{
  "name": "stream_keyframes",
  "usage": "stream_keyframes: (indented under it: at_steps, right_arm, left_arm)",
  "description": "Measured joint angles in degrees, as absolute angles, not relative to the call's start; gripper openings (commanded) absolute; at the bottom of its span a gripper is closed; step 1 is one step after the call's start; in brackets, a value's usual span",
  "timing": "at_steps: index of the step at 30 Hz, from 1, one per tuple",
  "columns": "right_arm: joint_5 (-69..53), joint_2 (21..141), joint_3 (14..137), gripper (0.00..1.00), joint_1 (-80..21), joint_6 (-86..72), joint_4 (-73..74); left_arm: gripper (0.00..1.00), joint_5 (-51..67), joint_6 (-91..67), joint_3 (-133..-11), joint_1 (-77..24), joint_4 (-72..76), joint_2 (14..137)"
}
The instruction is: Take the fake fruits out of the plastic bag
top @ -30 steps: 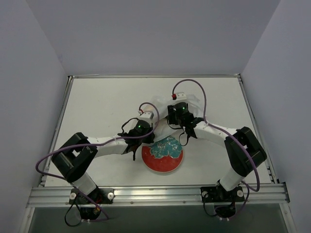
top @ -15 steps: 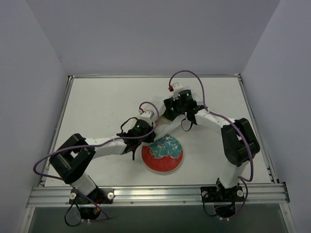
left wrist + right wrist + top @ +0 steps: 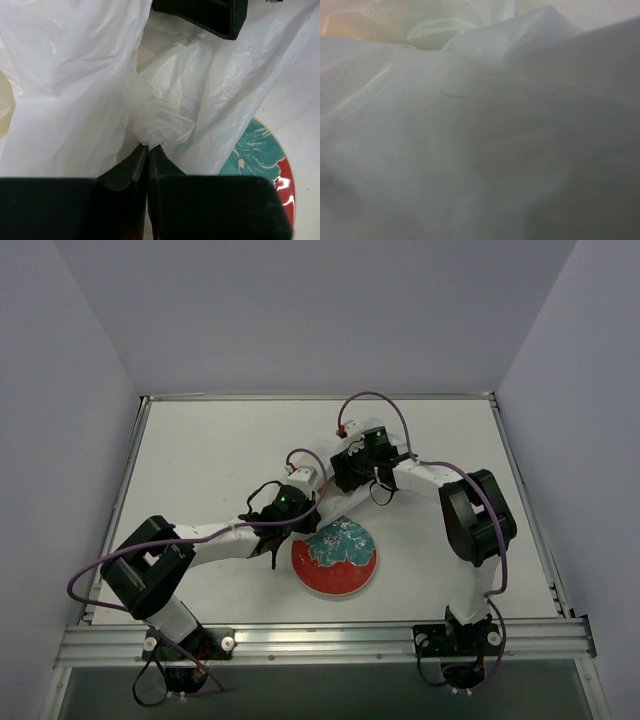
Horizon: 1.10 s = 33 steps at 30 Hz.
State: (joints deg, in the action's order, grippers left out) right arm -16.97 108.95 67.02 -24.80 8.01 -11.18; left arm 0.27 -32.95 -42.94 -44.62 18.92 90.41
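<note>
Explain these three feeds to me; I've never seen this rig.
Two robot arms stand at the near edge of a table. The overhead picture looks down on both; the other two come from a camera on each wrist. On the table lie a red-and-teal plate and a plastic bag. The left pincer is shut on the bag's film. The right pincer is over the bag; its camera shows only film, faintly tinted orange and green, but the pincer is open.

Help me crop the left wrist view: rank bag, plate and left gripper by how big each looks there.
1. bag, fills most of it
2. left gripper, very near the camera
3. plate, only an edge shows
</note>
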Motion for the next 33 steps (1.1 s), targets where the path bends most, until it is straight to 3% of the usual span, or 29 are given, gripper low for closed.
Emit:
stream_keyframes:
  at_steps: [6,10,11,17,26,33]
  right_arm:
    - [-17.15,110.8,67.02,0.79,-25.28,8.01,-11.0]
    - [-16.05,111.15,67.02,0.65,-26.26,8.01,-10.96]
    - [-15.4,111.13,67.02,0.57,-26.63,7.95,-11.22]
    - [-12.91,107.59,63.33,0.43,-27.7,4.73,-15.33]
    - [-12.56,96.75,59.13,0.43,-29.58,-1.52,-19.51]
    - [-8.19,91.24,55.05,0.45,-37.17,-4.43,-16.97]
  left_arm:
    - [0.02,0.3,-32.95,-42.92,-43.0,18.92,90.41]
    - [0.02,0.32,-32.93,-42.89,-42.11,18.92,90.39]
    - [0.02,0.19,-32.91,-42.87,-41.95,18.92,90.37]
    - [0.02,-0.21,-32.23,-42.7,-41.65,18.74,89.67]
    - [0.02,-0.21,-32.12,-42.33,-40.36,18.76,89.19]
    - [0.02,-0.25,-32.1,-41.34,-40.14,18.79,87.57]
